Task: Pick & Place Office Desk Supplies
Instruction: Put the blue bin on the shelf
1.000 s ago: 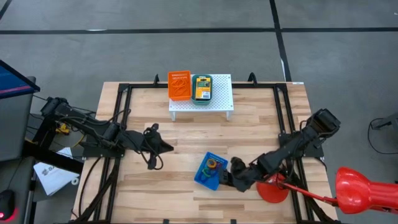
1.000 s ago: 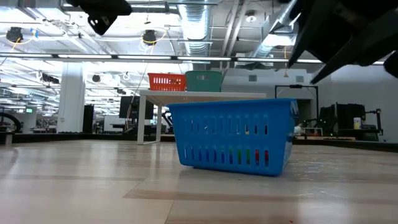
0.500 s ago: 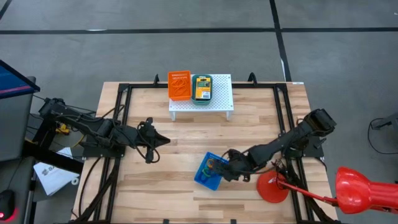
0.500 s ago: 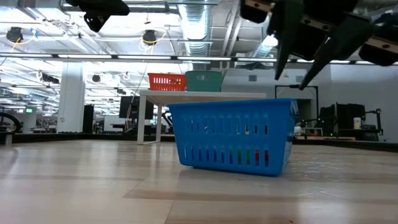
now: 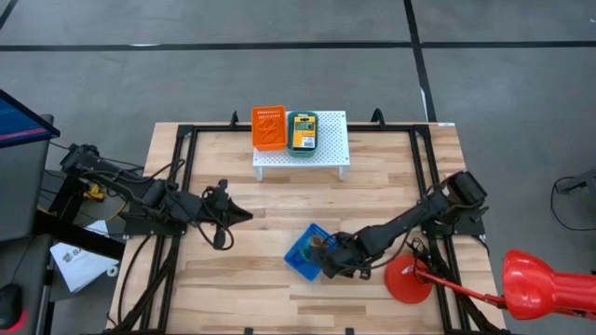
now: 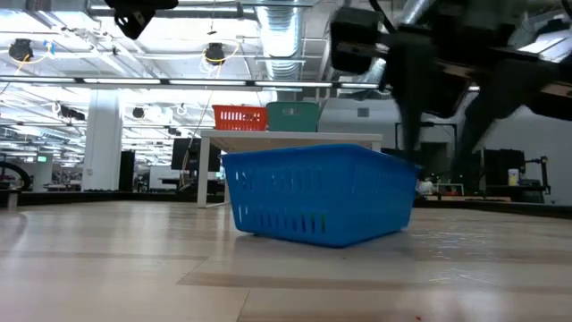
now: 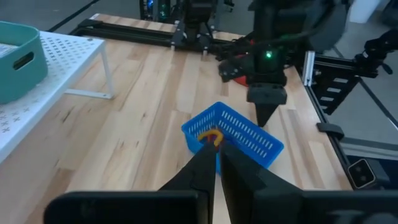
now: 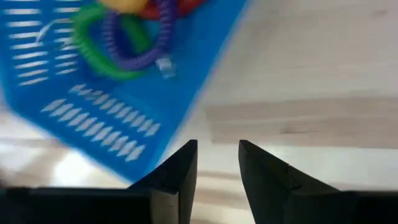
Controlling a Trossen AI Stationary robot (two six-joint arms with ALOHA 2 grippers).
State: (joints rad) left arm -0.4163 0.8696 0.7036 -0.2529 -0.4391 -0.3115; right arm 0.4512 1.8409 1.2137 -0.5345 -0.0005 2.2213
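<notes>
Hovering partly open, right end effector [image 5: 328, 267] beside blue basket [image 5: 305, 253] holding rubber-band loops [image 8: 127, 34]

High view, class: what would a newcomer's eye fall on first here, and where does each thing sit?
First, the blue basket of coloured loops at the table's front centre, with the right gripper right beside it, fingers apart. Next, the white perforated stand at the back, bearing an orange basket and a teal tray. The left gripper waits shut over the left side.

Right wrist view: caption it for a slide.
Right gripper open beside the blue basket holding coiled loops.
</notes>
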